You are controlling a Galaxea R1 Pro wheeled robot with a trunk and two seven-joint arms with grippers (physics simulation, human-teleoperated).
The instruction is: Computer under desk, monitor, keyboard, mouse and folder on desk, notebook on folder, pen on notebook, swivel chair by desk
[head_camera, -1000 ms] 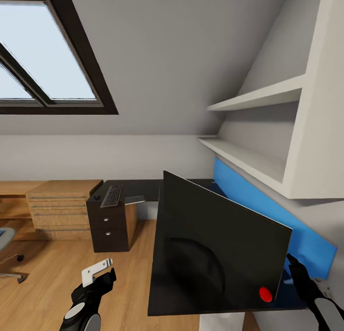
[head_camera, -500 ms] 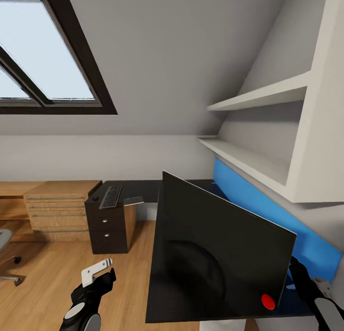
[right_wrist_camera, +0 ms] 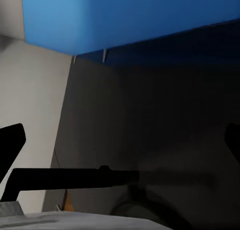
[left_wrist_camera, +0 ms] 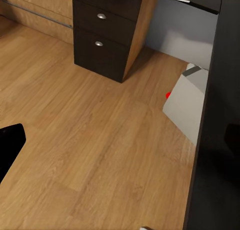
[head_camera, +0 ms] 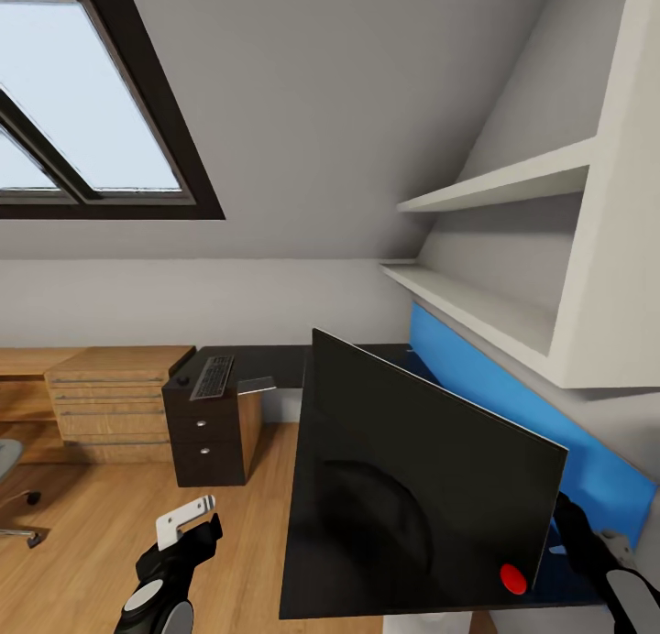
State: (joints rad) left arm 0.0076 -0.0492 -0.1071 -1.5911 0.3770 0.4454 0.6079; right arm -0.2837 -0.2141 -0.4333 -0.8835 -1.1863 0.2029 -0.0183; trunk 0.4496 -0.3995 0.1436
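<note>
Monitor tilted over worktop, right hand at its edge, grip unclear, left hand wide, keyboard on worktop.

Glossy black monitor; matt wood-plank floor

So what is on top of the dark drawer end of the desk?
The keyboard lies on the desk above the drawers, with a small dark object, probably the mouse, beside it. The monitor covers the nearer desktop.

head: high, faces monitor close, counter beyond | left wrist: down at floor, shares drawers | right wrist: close on counter top
</note>
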